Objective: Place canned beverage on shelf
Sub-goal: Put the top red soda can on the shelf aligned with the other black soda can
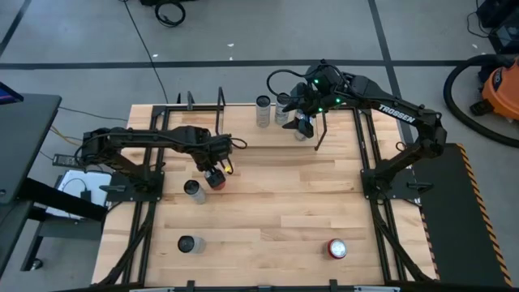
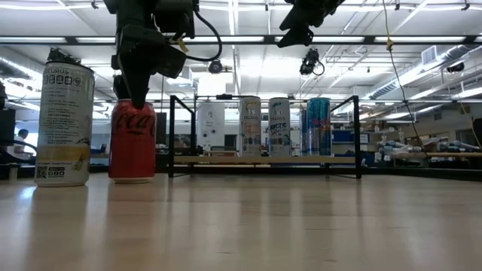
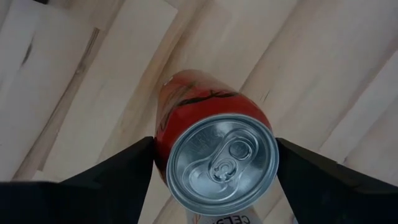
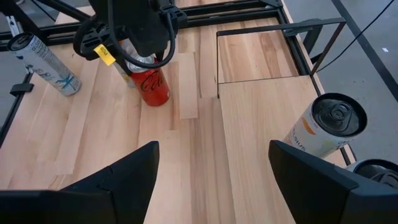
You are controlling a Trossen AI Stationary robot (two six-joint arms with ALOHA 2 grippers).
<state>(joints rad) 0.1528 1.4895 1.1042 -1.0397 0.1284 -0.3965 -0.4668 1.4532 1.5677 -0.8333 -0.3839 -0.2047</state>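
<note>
High view: my left gripper [image 1: 216, 176] clamps the red can [image 1: 217, 180] left of centre (a silver can just to its lower left). My right gripper [image 1: 302, 123] hangs wide open over the shelf [image 1: 243, 120] at upper centre.

glossy metal red can [image 3: 214, 155]; smooth light-wood table [image 1: 276, 195].
</note>
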